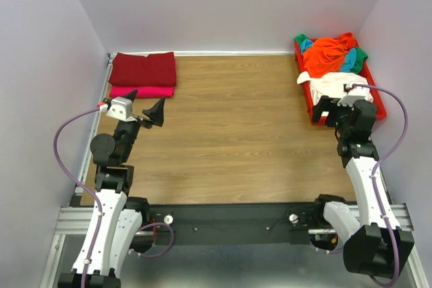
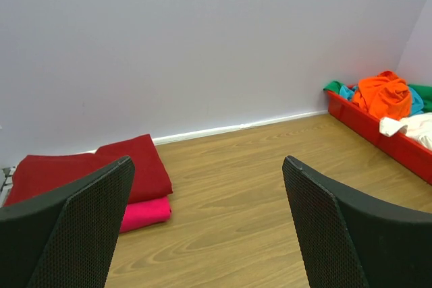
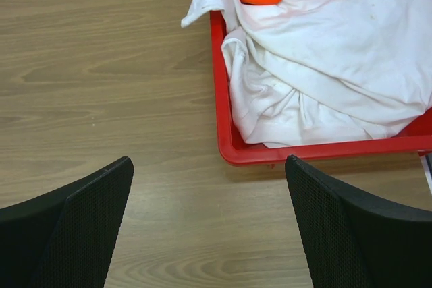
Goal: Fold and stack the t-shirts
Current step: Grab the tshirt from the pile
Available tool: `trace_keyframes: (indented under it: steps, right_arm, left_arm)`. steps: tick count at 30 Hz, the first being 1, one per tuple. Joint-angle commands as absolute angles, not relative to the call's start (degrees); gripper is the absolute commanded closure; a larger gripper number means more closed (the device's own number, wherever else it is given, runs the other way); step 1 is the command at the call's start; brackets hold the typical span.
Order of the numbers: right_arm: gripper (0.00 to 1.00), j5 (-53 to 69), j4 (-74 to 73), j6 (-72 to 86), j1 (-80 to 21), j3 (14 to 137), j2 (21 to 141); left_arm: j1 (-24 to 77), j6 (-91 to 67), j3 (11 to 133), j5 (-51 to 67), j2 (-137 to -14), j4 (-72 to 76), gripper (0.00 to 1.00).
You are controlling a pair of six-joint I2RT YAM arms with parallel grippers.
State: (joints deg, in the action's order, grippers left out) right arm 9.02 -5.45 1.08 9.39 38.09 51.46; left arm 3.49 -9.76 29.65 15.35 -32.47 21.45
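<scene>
You had a folded dark red cloth t-shirt (image 1: 142, 69) stacked on a bright pink t-shirt (image 1: 142, 91) at upper left; crumpled shirts (image 1: 329, 59) lay unfolded in the red plastic tray (image 1: 312, 104), with left gripper (image 1: 145, 99) and right gripper (image 3: 208, 163) spread, empty.

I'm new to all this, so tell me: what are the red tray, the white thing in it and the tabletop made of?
Red tray: likely rigid plastic, smooth with slight sheen, moulded rim. White t-shirt: soft cloth, matte, creased and drooping over the rim. Tabletop: wood-grain surface, probably laminate, flat and even.
</scene>
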Motion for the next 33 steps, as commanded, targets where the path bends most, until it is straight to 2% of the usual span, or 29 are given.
trace_keyframes:
  steps: [1, 6, 9, 13, 19, 21, 25, 33]
  right_arm:
    - [0.00, 9.75, -3.87, 0.89, 9.67, 39.03, 50.54]
    - [0.00, 22.13, -7.80, -15.59, 9.58, 36.47, 51.32]
    - [0.00, 26.01, -11.68, -19.15, 9.58, 39.45, 53.26]
    - [0.00, 24.35, -14.14, -17.93, 9.58, 47.62, 57.20]
    - [0.00, 17.86, -18.37, -12.40, 9.58, 61.32, 72.91]
    - [0.00, 16.88, -18.54, -11.52, 9.58, 63.27, 74.60]
    - [0.01, 14.16, -19.25, -9.06, 9.58, 69.77, 86.00]
    - [0.19, 9.58, -22.24, -7.56, 9.58, 80.59, 99.84]
  left_arm:
    - [3.25, -10.37, 30.15, 16.79, -32.17, 21.45, 0.02]
    - [3.25, -10.46, 30.32, 16.70, -31.91, 21.18, 0.02]
    - [3.25, -10.63, 30.23, 16.44, -31.55, 20.92, 0.02]
    - [3.43, -10.99, 30.15, 16.35, -31.38, 20.57, 0.02]
    - [3.60, -11.16, 30.24, 15.65, -30.24, 20.13, 0.02]
    - [3.78, -11.16, 30.23, 15.56, -29.80, 20.13, 0.02]
    - [4.30, -10.90, 30.15, 15.12, -29.36, 20.04, 0.02]
    - [5.80, -10.37, 30.15, 14.68, -29.18, 19.95, 0.02]
